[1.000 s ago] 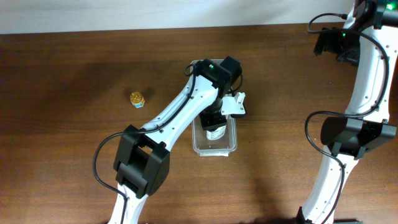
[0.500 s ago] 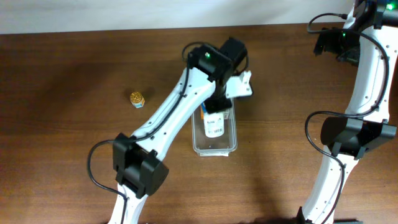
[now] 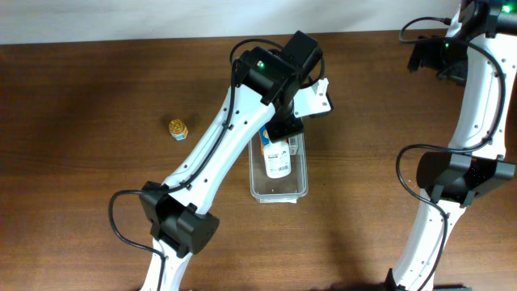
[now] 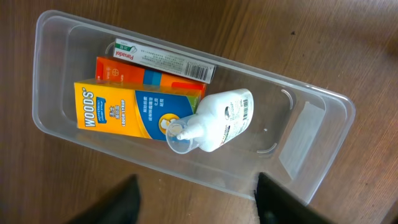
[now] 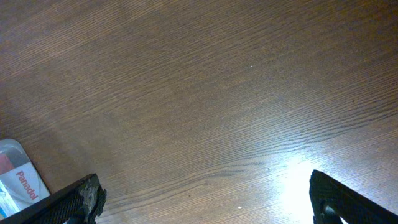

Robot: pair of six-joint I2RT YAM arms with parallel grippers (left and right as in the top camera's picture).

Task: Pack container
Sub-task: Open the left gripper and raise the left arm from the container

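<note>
The container [image 3: 279, 191] is lying at the middle of the desk [image 3: 97, 81], its long axis running from the far edge toward the robot's side in the overhead view. It is holding a white bottle [image 4: 221, 118] on its side, resting against a yellow box [image 4: 121, 112]. An orange box [image 4: 140, 73] and a Panadol box [image 4: 165, 58] are lined up beyond that. The end nearer the robot is lying bare.

The left fingers [image 4: 112, 202] are hanging above the container, so it is lying straight below them. In the wrist view its long axis is running slantwise across the gap between them. They are partly open and gripping nothing. The left arm [image 3: 218, 153] is reaching diagonally from the near-left of the desk, with its wrist turned downward over the bin.

The right fingers [image 5: 78, 202] are sitting at the far right corner, well apart from the container, wide open and likewise empty. They are looking down on bare wood with a Panadol pack [image 5: 18, 180] at the edge of their view.

A small gold object [image 3: 178, 128] is sitting on the desk to the left of the container, well apart from it. If that is going in next, the left arm is the nearer one, and the container will be lying to its right on the way back.
</note>
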